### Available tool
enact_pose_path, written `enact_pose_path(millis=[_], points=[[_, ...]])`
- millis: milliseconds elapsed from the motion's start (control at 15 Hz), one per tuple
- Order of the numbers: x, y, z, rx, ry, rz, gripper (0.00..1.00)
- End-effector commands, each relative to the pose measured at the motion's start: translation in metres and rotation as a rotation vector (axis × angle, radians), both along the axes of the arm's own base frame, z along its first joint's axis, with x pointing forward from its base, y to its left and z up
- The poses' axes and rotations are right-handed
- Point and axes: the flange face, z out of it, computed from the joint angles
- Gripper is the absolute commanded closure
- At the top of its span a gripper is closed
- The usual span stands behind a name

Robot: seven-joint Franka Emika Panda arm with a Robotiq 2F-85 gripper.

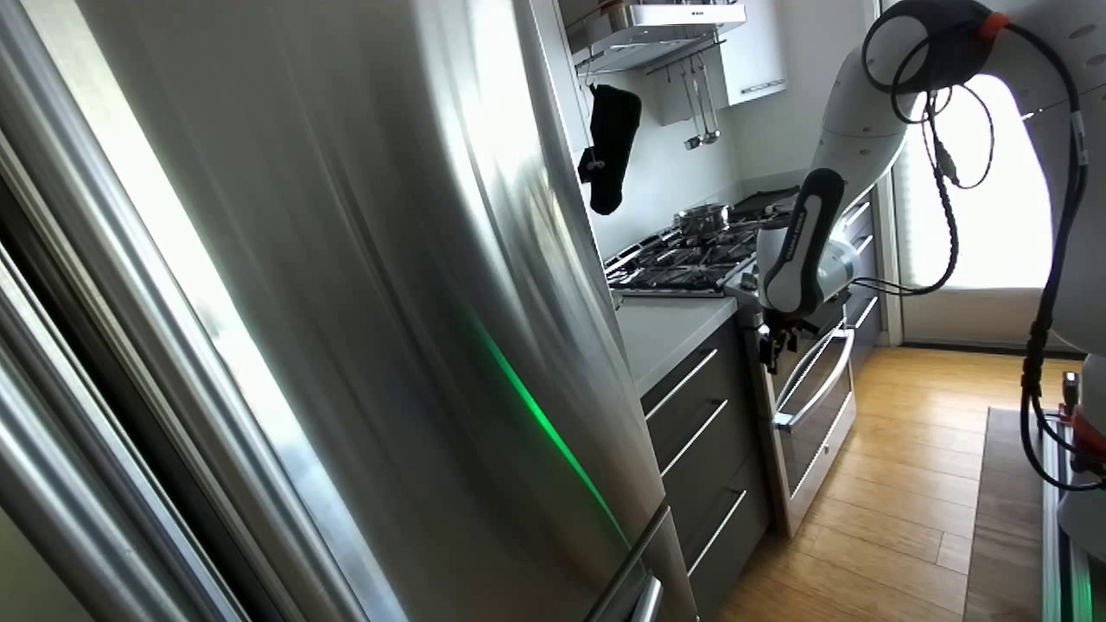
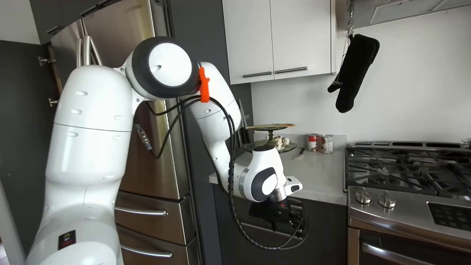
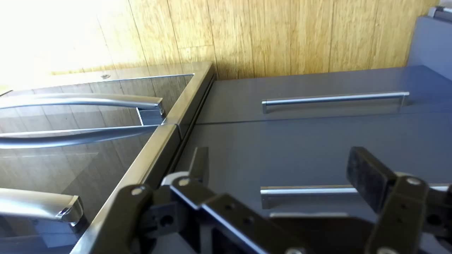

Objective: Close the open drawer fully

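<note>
The shallow grey top drawer (image 1: 683,385), with its long bar handle, sits right under the counter in an exterior view. Its front looks flush with the taller drawer fronts below, and no cutlery tray shows. In an exterior view its front (image 2: 235,206) is partly hidden behind my wrist and gripper. My gripper (image 3: 279,158) is open and empty, fingers wide apart. It hangs in the air in front of the drawer stack, below counter height, near the oven side, in both exterior views (image 1: 780,345) (image 2: 290,221). In the wrist view the top drawer is hidden or out of frame.
The wrist view shows a middle drawer handle (image 3: 310,190) and a bottom drawer handle (image 3: 335,98). The oven (image 3: 70,165) with protruding handles stands beside the drawers. A steel fridge (image 1: 363,259) is on the other side. The counter (image 2: 320,176) holds cans and a tiered stand.
</note>
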Motion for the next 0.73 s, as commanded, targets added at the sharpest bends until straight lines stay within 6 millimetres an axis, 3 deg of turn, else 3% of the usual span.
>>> enact_pose_path(millis=[0, 400, 467, 667], points=[[-0.032, 0.043, 0.02, 0.037, 0.022, 0.013, 0.0], [-0.041, 0.108, 0.065, 0.074, 0.02, -0.032, 0.0], [-0.027, 0.092, 0.049, 0.047, 0.019, -0.007, 0.0], [-0.031, 0.108, 0.067, 0.057, 0.008, -0.008, 0.0]])
